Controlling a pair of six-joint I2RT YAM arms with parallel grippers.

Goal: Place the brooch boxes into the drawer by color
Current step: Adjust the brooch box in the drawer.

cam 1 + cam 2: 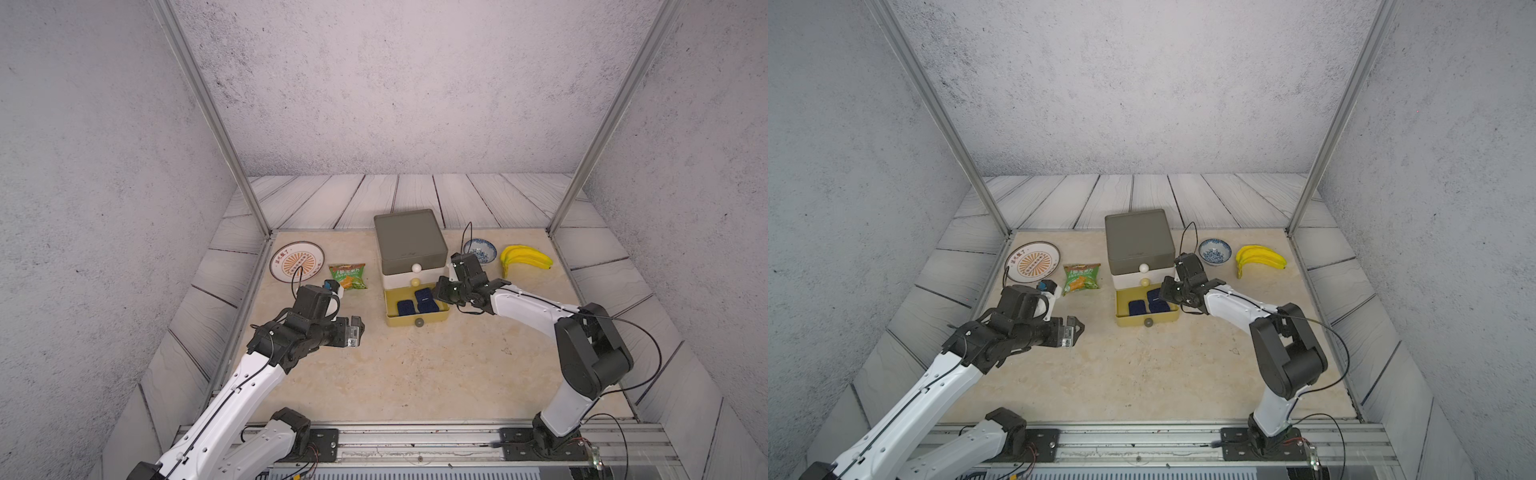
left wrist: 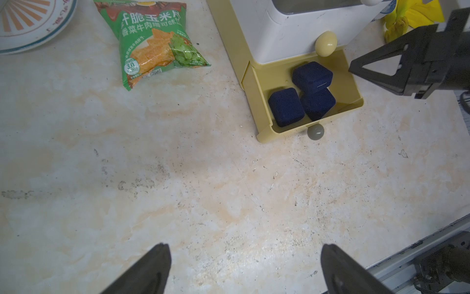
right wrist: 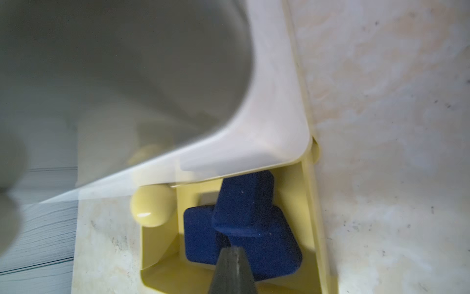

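The right gripper point(image 2: 354, 69) is pinched shut with nothing in it. It hangs at the edge of the open yellow drawer point(image 2: 256, 101). Just below its tip, three blue brooch boxes point(image 2: 312, 76) lie inside the drawer, one resting on the others. The left gripper point(image 2: 244, 254) is spread wide, well apart.

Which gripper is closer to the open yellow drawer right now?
Right. The right gripper is shut at the yellow drawer's right wall, by the navy boxes inside. The left gripper hangs open over the table, well off to the drawer's front left.
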